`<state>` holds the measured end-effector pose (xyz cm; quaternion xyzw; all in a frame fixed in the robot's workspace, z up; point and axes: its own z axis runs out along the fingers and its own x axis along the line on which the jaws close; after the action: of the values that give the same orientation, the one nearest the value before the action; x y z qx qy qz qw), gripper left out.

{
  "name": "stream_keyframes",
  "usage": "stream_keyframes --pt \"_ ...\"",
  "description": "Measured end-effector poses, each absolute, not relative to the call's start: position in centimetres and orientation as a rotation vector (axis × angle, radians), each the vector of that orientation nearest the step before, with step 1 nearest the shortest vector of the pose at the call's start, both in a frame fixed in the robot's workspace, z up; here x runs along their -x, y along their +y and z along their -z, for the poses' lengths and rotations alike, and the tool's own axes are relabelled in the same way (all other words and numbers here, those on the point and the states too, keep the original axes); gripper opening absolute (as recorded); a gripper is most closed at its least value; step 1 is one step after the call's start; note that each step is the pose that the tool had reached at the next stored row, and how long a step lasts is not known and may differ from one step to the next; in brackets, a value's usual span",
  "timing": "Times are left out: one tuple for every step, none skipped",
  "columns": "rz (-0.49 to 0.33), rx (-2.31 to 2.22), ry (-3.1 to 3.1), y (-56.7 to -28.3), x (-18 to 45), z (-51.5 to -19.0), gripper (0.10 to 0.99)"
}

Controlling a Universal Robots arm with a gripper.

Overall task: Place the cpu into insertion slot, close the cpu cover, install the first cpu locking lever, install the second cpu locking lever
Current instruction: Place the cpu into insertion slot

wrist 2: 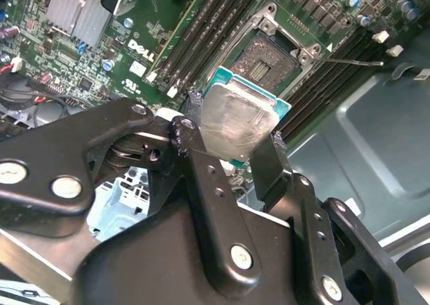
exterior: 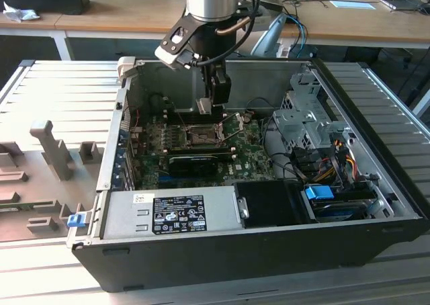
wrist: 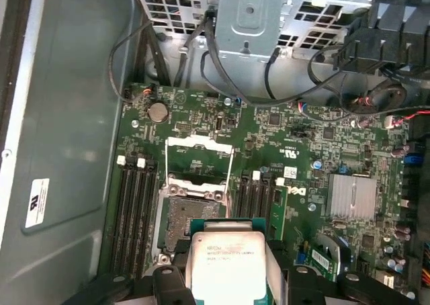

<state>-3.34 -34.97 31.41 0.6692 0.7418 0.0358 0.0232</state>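
Held in the gripper (wrist 2: 234,132), clamped wide on two opposite edges: the cpu (wrist 2: 238,113), flat, silver face toward both wrist cameras. Below it in the exterior view, apart and not touching: the insertion slot (exterior: 201,136) on the motherboard (wrist: 302,157), dark contact field bare. In both wrist views, chip overlapping one edge of the socket only, so judged offset from its centre. Swung up and back off the socket: the cpu cover (wrist: 199,150). Released, angled out sideways: a locking lever (wrist 2: 349,62). Placing not yet done.
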Motion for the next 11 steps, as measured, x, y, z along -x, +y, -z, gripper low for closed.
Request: stream_keyframes --pt "-0.11 -2.079 2.291 -34.97 3.34 -31.4 0.529" --pt "-0.11 -2.089 2.28 -34.97 3.34 -31.38 0.529" --pt "-0.11 -2.096 2.274 -34.97 3.34 -31.34 0.529" --pt "-0.11 -2.1 2.27 -34.97 3.34 -31.28 0.529" --pt "-0.11 -2.103 2.267 -34.97 3.34 -31.23 0.529" --pt "-0.11 -2.105 2.265 -34.97 3.34 -31.19 0.529" --pt "-0.11 -2.107 2.264 -34.97 3.34 -31.17 0.529" --pt "-0.11 -2.108 2.262 -34.97 3.34 -31.14 0.529" --pt "-0.109 -2.11 2.26 -34.97 3.34 -31.12 0.529" --pt "-0.109 -2.112 2.258 -34.97 3.34 -31.08 0.529" --pt "-0.109 -2.114 2.257 -34.97 3.34 -31.06 0.529"
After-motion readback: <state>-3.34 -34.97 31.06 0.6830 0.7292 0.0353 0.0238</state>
